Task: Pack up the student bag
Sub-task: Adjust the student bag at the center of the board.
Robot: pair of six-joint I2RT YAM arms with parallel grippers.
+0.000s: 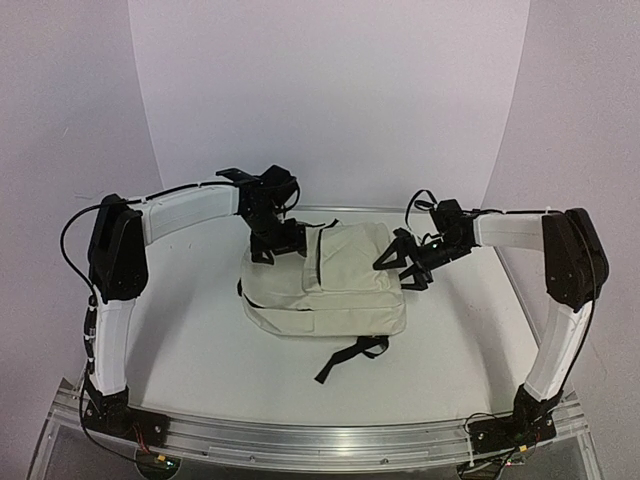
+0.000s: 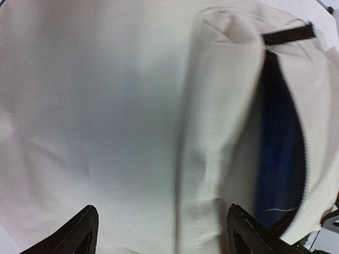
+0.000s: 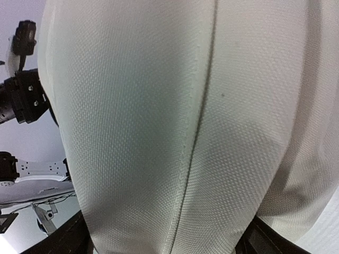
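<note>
The student bag (image 1: 330,280), a cream backpack with black zippers, lies flat in the middle of the table. My left gripper (image 1: 275,243) is at its far left corner, open, its fingers (image 2: 85,233) spread wide just over the cream fabric (image 2: 106,116). Beside the right finger a zipper opening (image 2: 280,153) gapes, and something dark blue shows inside it. My right gripper (image 1: 405,265) is at the bag's right side, open, with its jaws wide apart against a bulge of the bag's fabric (image 3: 175,121). A seam (image 3: 198,127) runs down between them.
A black strap (image 1: 350,355) trails from the bag's near edge toward the front of the table. The left arm's black joints (image 3: 21,100) show at the left of the right wrist view. White walls curve round the back and sides of the table (image 1: 200,350).
</note>
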